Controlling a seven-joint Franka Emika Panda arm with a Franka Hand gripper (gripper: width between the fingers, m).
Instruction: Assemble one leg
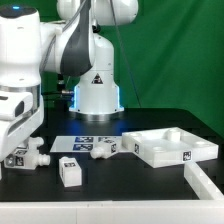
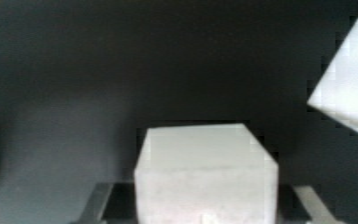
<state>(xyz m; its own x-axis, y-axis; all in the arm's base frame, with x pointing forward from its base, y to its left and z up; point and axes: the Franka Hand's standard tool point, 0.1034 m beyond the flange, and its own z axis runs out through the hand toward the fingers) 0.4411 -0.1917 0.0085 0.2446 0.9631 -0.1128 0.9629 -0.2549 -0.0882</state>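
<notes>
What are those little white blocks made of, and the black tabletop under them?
The leg looks like hard white plastic: crisp blocky edges and an even, slightly matte surface with no visible grain or weave. The table looks matte black, with little glare; whether it is cloth, mat or painted board cannot be told.

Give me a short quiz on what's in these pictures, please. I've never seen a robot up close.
1. True or false: the large white panel lies at the exterior view's left.
2. Where is the gripper in the exterior view? A: at the left. B: in the middle. C: at the right.
3. In the wrist view, which white part sits closest in front of the gripper?

Key:
1. False; it lies at the exterior view's right.
2. A.
3. A leg.
</notes>
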